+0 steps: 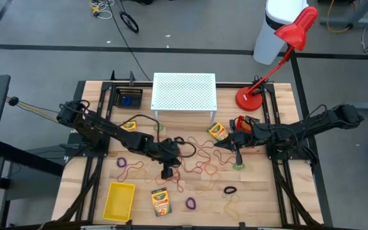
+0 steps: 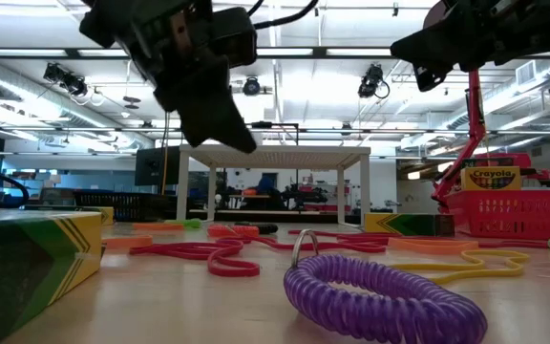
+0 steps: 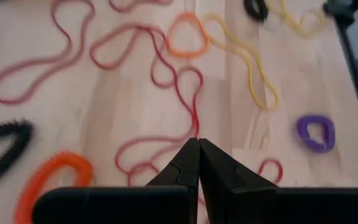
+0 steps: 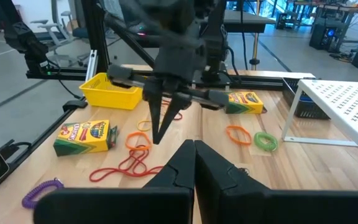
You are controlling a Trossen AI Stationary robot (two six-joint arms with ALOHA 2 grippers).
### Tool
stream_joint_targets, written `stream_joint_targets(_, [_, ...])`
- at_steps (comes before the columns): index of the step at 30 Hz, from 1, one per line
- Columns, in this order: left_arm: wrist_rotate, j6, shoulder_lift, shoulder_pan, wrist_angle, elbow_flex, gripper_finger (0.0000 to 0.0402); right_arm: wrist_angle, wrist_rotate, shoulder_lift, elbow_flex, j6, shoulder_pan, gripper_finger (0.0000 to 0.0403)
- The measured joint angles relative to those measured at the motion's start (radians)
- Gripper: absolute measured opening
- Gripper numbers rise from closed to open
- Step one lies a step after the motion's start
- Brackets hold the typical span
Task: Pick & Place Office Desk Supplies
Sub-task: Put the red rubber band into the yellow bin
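The left hand [image 1: 167, 171] is shut tight and holds nothing. A thin red rubber band [image 3: 179, 87] lies on the table [image 1: 260, 191] right under and ahead of its tips, stretching long away from it. The right hand [image 1: 238, 158], also shut and empty, is farther away.

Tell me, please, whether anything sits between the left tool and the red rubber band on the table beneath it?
Nothing visible does: the left tool, shut, hangs directly above the red rubber band, with other bands on the table around the strand.

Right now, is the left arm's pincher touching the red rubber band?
No. In the left wrist view the left gripper overlaps the red rubber band, but it hangs well above it.
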Motion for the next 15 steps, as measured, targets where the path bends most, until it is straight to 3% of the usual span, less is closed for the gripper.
stream_joint_targets(10, [0.049,-0.011,0.106,-0.025,-0.018,0.000,0.0117,0.000,0.000,0.000,0.000,0.000,0.000,0.0005])
stream_joint_targets(15, [0.014,0.074,0.138,-0.038,-0.008,0.000,0.0148,0.001,0.000,0.000,0.000,0.000,0.000,0.0005])
